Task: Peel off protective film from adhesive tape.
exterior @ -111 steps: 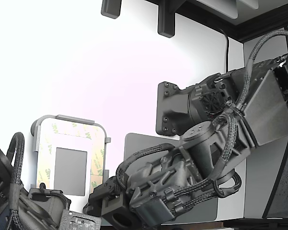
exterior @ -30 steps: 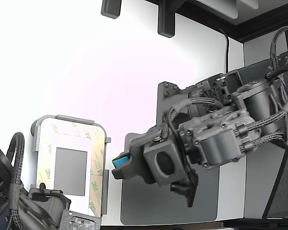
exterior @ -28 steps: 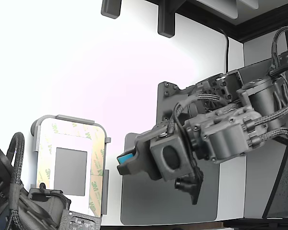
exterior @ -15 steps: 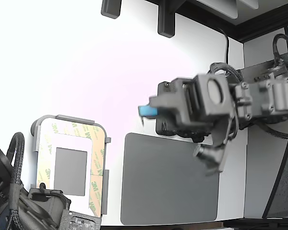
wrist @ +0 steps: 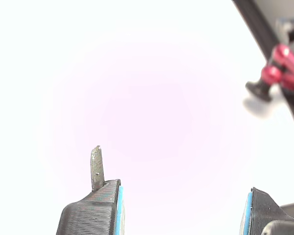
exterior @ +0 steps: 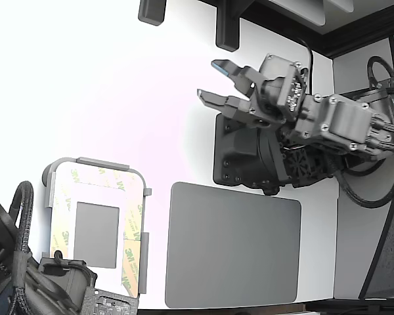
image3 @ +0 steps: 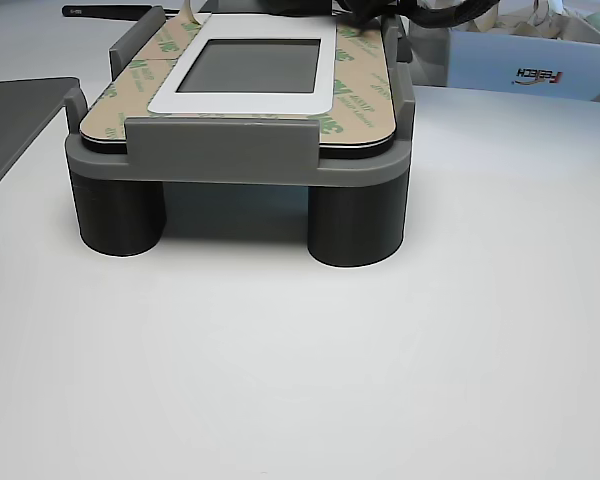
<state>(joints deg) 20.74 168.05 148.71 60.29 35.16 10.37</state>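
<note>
Since half a second ago the gripper [exterior: 218, 82] has risen toward the upper wall, jaws spread and empty. Well apart from it, at the exterior view's lower left, the protective film [exterior: 131, 252] lies on the adhesive tape bordering the tray [exterior: 98, 163].

The arm [exterior: 328, 125] reaches toward the exterior view's left, its gripper [exterior: 218, 82] raised with jaws spread apart, holding nothing.
</note>
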